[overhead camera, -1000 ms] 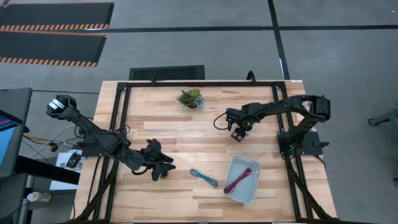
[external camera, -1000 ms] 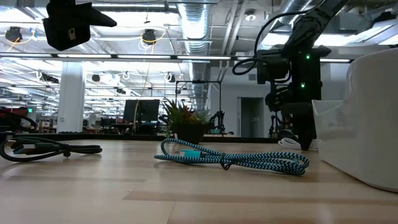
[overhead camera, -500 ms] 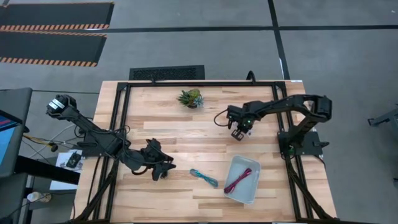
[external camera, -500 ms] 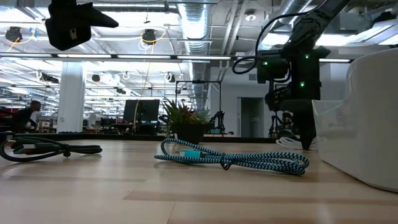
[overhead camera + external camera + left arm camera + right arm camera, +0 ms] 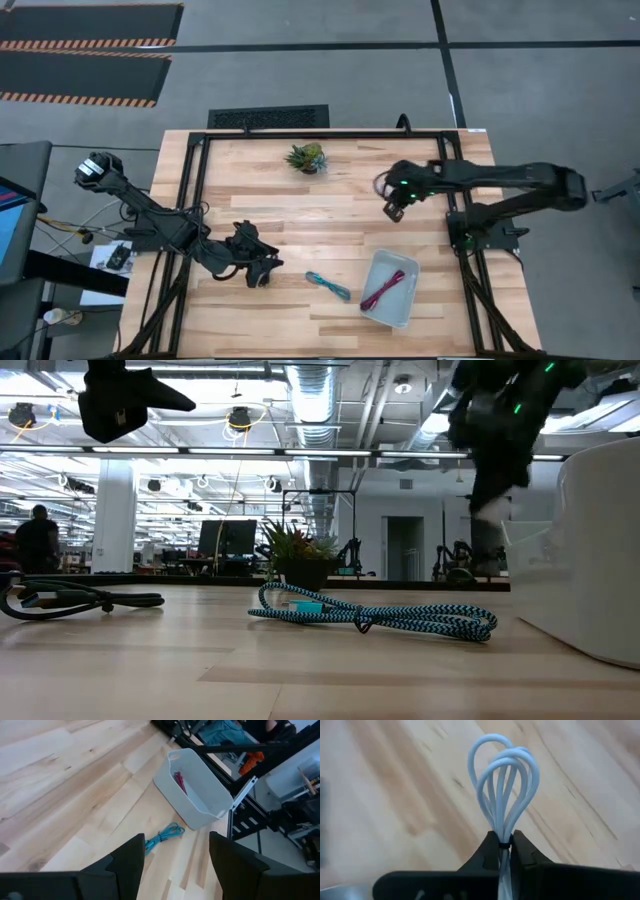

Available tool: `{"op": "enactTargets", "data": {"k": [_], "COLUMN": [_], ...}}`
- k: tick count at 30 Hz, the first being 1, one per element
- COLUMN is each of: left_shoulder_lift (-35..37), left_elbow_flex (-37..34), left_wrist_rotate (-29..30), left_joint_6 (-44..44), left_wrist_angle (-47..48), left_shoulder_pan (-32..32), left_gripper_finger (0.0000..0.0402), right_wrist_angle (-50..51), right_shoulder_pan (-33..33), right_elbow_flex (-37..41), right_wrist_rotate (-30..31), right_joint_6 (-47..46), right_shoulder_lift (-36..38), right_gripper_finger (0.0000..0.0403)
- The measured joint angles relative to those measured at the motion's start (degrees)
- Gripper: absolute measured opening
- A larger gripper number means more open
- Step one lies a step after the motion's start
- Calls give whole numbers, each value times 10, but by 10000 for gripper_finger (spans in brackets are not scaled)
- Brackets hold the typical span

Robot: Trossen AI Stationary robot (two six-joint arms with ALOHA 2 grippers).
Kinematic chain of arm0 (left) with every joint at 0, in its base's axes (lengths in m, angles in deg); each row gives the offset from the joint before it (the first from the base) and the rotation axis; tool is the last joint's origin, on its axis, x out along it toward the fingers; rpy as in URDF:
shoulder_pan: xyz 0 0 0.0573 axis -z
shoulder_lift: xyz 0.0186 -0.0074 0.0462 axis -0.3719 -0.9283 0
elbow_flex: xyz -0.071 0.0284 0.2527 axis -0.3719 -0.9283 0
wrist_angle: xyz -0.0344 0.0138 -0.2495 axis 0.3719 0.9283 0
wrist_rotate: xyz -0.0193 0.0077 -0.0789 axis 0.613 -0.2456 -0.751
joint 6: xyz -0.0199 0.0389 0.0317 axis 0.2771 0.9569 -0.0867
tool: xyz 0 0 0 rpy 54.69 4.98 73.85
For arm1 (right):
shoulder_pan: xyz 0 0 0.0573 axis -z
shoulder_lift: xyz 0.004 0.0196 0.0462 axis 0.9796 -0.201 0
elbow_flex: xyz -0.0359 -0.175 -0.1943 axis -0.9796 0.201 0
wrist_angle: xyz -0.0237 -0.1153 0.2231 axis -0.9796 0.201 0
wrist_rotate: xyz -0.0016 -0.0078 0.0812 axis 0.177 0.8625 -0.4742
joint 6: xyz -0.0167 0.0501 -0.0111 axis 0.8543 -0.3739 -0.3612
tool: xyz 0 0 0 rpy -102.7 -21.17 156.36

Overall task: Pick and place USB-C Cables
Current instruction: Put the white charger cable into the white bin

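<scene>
Since a second ago the right arm has stretched out flatter and lifted, carrying its load up off the wood. Its right pincer is clamped tight on the white cable, whose loops fan out ahead of the fingers. From above, that pincer hangs over the counter, and the pale blue tray lies toward the near edge from it, well apart. I'd judge the coming move turns on that: swing toward the tray's long axis, which runs nearly front to back, and drop the bundle inside. The right arm is clearly the nearer one.

One maroon-red cable already lies in the tray. One teal-blue cable lies on the wood just beside the tray. One black cable rests by the left pincer, whose fingers are spread with nothing between them. One small plant stands at the far edge.
</scene>
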Motion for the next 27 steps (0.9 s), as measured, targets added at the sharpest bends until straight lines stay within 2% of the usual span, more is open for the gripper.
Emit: {"op": "enactTargets", "data": {"k": [6,11,15,18,21,27], "left_shoulder_lift": [0,0,0,0,0,0], "left_elbow_flex": [0,0,0,0,0,0], "left_wrist_rotate": [1,2,2,1,-5,-5], "left_joint_6": [0,14,14,14,10,9], "left_wrist_angle": [0,0,0,0,0,0], "left_shoulder_pan": [0,0,0,0,0,0], "left_gripper_finger": [206,206,206,206,206,206], "right_wrist_angle": [-16,-81,-140,-151,-136,-89], "right_shoulder_pan": [-106,-241,-351,-415,-463,-525], "right_elbow_flex": [0,0,-1,-1,-1,-1], "right_wrist_rotate": [6,48,67,103,122,122], "right_joint_6": [-90,-98,-33,-19,-39,-104], "right_shoulder_lift": [134,181,172,148,117,40], "right_gripper_finger": [14,14,14,14,14,14]}}
